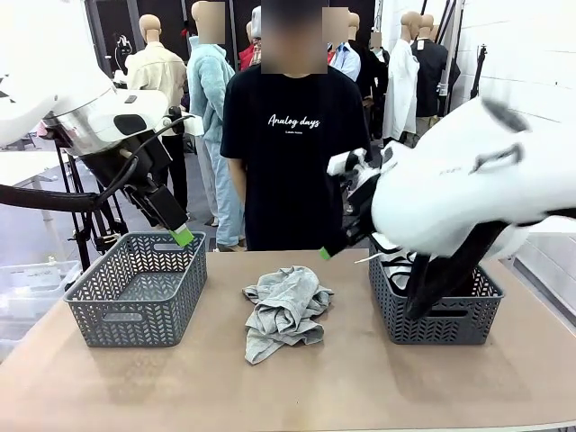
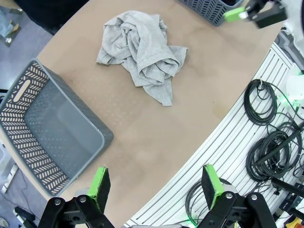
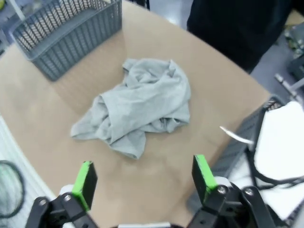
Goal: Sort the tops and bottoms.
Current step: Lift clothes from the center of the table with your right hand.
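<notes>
A crumpled grey garment (image 1: 286, 309) lies in the middle of the table; whether it is a top or a bottom I cannot tell. My left gripper (image 1: 181, 234) hangs open high on my side of the left basket (image 1: 135, 310), which holds nothing. In the left wrist view the garment (image 2: 142, 47) lies well beyond my open left gripper (image 2: 156, 186). My right gripper (image 1: 328, 251) hovers open near the table's far edge, between the garment and the right basket (image 1: 441, 324). In the right wrist view the garment (image 3: 137, 102) lies beyond the open right gripper (image 3: 144, 178).
The right basket (image 3: 247, 142) holds a white garment (image 3: 282, 152) with black parts. A person in a black T-shirt (image 1: 286, 153) stands at the far edge behind the garment. Coiled cables (image 2: 266, 142) lie on the slatted rail at the robot's side.
</notes>
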`<action>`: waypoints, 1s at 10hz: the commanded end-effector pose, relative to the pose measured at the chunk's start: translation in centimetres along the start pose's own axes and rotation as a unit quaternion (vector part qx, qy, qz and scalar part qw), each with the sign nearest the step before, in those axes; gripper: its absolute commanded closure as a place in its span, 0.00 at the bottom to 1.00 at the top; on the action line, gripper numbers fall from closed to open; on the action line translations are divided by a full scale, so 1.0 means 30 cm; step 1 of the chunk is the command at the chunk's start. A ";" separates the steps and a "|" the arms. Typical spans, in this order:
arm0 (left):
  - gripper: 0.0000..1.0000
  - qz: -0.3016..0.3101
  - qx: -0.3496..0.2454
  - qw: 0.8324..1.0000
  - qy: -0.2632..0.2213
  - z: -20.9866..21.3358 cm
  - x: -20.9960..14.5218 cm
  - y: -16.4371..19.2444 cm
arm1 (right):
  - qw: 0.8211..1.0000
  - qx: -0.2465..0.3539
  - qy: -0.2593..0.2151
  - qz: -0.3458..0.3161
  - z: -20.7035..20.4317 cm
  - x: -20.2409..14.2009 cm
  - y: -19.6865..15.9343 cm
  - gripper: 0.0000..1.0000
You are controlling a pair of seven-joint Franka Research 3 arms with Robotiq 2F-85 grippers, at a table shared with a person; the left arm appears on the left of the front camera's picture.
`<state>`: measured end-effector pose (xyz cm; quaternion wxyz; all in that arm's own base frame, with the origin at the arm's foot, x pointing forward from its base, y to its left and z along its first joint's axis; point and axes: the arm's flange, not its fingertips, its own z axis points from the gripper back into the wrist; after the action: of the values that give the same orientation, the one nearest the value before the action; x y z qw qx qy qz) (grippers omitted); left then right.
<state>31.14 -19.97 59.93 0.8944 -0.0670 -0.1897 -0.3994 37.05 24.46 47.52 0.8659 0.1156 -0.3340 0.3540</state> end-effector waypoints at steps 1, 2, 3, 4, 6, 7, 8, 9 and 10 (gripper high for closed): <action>0.00 0.000 0.001 1.000 -0.002 0.001 0.000 0.002 | 1.000 0.010 -0.012 -0.009 0.088 0.021 -0.009 0.00; 0.00 0.000 0.001 1.000 -0.002 0.001 0.000 0.002 | 1.000 0.010 -0.012 -0.009 0.088 0.021 -0.009 0.00; 0.00 0.000 0.001 1.000 -0.002 0.001 0.000 0.002 | 1.000 0.010 -0.012 -0.009 0.088 0.021 -0.009 0.00; 0.00 0.000 0.001 1.000 -0.002 0.001 0.000 0.002 | 1.000 0.010 -0.012 -0.009 0.088 0.021 -0.009 0.00; 0.00 0.000 0.001 1.000 -0.002 0.001 0.000 0.002 | 0.997 0.000 -0.076 -0.025 0.132 -0.018 0.023 0.00; 0.00 0.000 0.001 1.000 -0.002 0.001 0.000 0.002 | 0.992 -0.011 -0.124 -0.030 0.120 0.004 0.038 0.00; 0.00 0.000 0.001 1.000 -0.002 0.001 0.000 0.002 | 0.991 -0.014 -0.128 -0.035 0.065 0.047 0.037 0.00; 0.00 0.000 0.001 1.000 -0.002 0.001 0.000 0.002 | 0.996 -0.021 -0.065 -0.062 -0.027 0.106 0.014 0.00; 0.00 0.000 0.001 1.000 -0.002 0.001 0.000 0.002 | 0.996 -0.007 -0.027 -0.080 -0.112 0.155 0.007 0.00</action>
<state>31.14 -19.98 59.94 0.8944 -0.0670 -0.1898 -0.3995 37.68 25.95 48.96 0.8579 0.1459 -0.3941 0.2955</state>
